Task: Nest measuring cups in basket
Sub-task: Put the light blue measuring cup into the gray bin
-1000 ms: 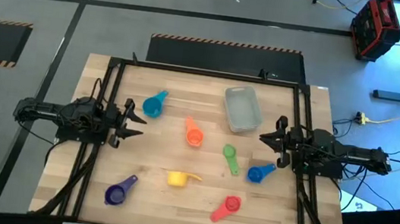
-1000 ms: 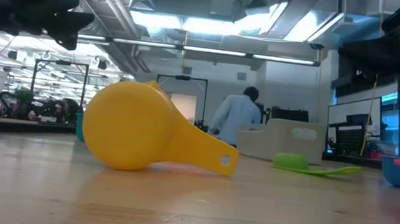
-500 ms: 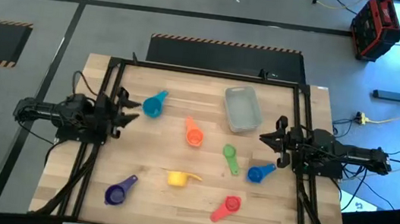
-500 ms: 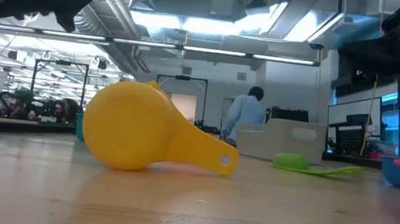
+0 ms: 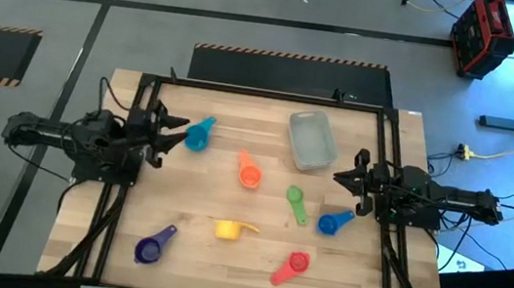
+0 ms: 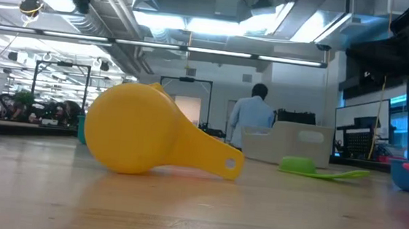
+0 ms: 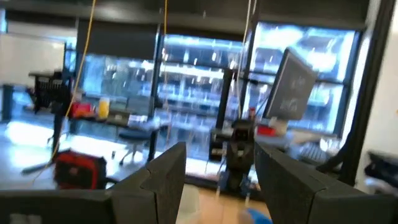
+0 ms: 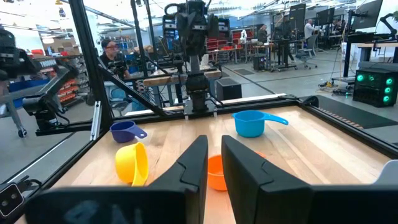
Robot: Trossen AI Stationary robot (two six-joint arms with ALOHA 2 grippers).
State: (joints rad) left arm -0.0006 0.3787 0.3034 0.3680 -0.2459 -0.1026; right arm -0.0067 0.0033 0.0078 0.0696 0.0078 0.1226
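Seven measuring cups lie scattered, un-nested, across the wooden desk. From the left: the left claw, fingers partly open, hovers just beside the light blue cup; the purple cup sits near the front edge, then the yellow cup, orange cup, green cup, red cup and dark blue cup. The translucent basket stands at the far side, holding nothing. The right claw, fingers nearly pressed together, waits at the right edge.
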